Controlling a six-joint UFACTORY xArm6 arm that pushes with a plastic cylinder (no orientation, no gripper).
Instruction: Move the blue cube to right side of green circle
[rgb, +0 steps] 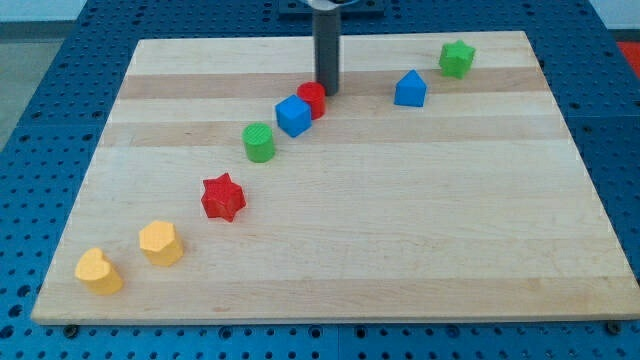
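The blue cube (294, 116) sits on the wooden board, up and to the right of the green circle (259, 142), with a small gap between them. A red round block (312, 100) touches the blue cube's upper right side. My tip (327, 91) stands just up and to the right of the red round block, touching or nearly touching it, so the red block lies between the tip and the blue cube.
A red star (223, 197) lies below-left of the green circle. A yellow hexagon-like block (161, 243) and a yellow heart (99, 271) sit at the bottom left. A blue triangular block (410, 89) and a green star (457, 58) sit at the top right. Board edge (330, 318) at bottom.
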